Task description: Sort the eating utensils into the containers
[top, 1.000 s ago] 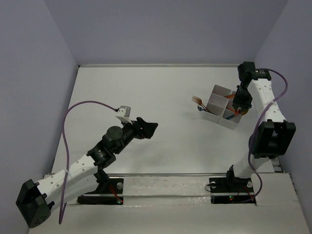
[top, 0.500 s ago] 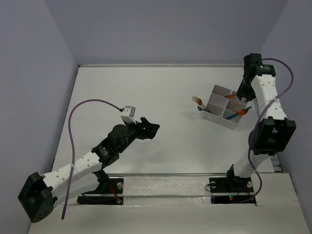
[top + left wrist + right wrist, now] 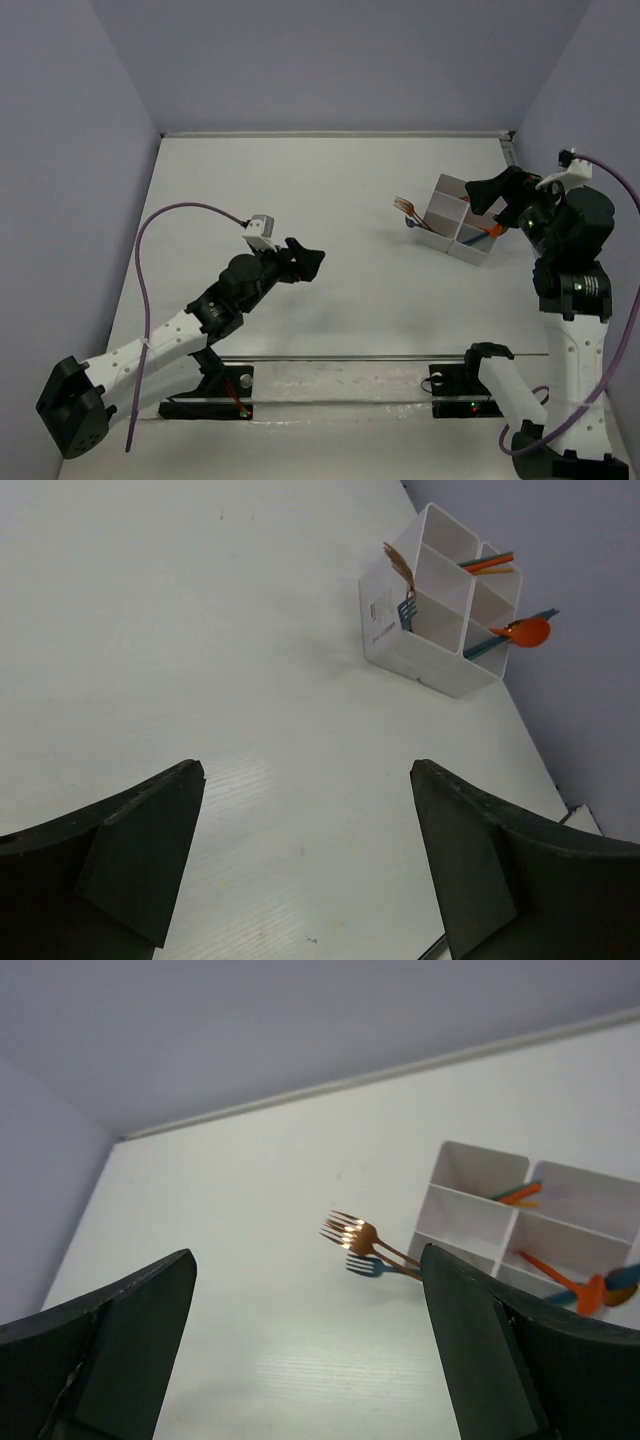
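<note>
Twice over, hovering with fingers spread wide and gripping nothing: hanging the left tool [image 3: 312,262] above bare counter [image 3: 300,180] near the middle, and hanging the right tool [image 3: 485,192] close by the right side of the tray [image 3: 440,200]. Showing the six-compartment tray sitting toward the counter's right, with copper forks [image 3: 405,205] and a teal fork [image 3: 405,608] poking out leftward, and an orange spoon [image 3: 527,632] jutting out at the right.
</note>
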### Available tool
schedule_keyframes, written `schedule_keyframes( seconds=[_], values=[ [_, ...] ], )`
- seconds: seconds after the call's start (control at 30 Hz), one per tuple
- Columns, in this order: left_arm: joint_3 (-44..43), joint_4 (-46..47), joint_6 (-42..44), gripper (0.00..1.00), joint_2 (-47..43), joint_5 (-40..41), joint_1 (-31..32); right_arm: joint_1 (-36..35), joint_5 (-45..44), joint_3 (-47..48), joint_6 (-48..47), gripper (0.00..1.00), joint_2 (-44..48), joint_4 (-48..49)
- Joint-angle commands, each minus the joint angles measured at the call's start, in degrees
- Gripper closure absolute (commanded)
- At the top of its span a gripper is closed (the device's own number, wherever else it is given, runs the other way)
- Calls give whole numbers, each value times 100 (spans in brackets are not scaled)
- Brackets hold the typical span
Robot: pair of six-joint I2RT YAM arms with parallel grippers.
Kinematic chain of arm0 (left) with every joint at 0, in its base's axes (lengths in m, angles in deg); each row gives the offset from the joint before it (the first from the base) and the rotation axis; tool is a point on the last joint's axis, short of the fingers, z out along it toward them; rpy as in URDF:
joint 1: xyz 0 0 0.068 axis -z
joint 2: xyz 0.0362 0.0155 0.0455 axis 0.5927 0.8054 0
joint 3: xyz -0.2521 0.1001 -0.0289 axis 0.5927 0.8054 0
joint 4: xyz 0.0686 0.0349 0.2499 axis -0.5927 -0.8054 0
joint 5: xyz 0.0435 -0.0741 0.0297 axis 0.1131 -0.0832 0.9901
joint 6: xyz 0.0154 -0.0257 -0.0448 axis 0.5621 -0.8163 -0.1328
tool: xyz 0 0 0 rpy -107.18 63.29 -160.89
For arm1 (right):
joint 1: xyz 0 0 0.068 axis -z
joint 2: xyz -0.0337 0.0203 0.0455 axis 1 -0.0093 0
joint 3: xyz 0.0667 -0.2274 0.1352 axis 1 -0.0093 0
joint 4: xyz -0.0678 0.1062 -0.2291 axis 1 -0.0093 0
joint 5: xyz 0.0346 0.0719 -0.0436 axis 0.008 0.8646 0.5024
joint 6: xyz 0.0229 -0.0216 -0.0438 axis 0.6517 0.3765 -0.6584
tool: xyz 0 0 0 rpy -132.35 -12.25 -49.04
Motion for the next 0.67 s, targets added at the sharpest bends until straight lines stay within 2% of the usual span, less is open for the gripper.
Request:
schedule_keyframes(
  seconds=[0.0,0.1,0.23,0.4,0.63],
  values=[
    [-589,-2,95,4,-506,320,37,-27,1105,-200,339,0,562,846],
    [-1036,-562,87,2,-735,548,37,-27,1581,-367,357,0,1047,1153],
    [-1467,-1074,-1,1,-1208,891,37,-79,1696,-885,568,0,1960,1487],
    [-1767,-1417,34,1,-1939,1313,37,-378,1512,-1553,498,0,2419,1795],
    [-1705,-1646,166,1,-2459,1586,37,-492,1205,-1642,524,0,2710,1813]
  ],
)
